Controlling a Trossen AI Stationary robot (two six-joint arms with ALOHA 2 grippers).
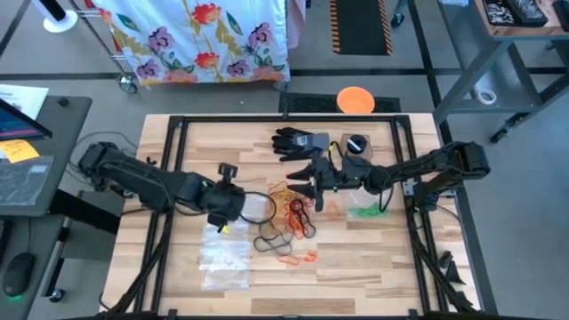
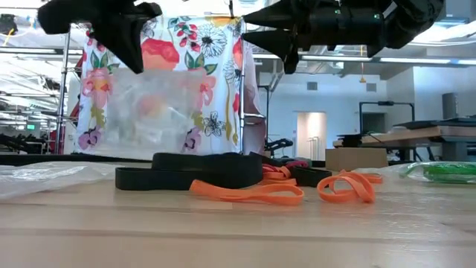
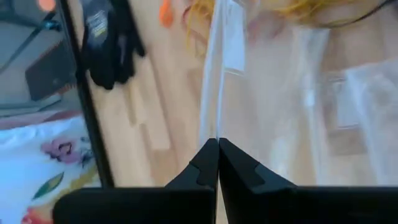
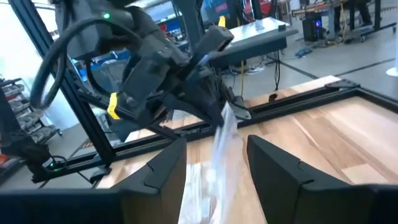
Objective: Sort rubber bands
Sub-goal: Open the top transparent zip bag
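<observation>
Pinching a clear plastic bag (image 3: 261,93) above the desk (image 1: 373,258), the left end effector (image 3: 217,163) is clamped tight; the right end effector (image 4: 216,163) is partly open, holding nothing, over the rubber bands (image 1: 289,222).

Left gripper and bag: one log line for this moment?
left gripper shut on bag, held off table | right gripper open, facing bag | bands loose mid-table

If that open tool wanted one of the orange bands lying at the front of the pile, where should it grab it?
Probably from straight above, pinching one strand of the front orange band. It lies flat on the table as a thin loop, clear of the black bands on its far side, so the right tool could straddle it.
</observation>
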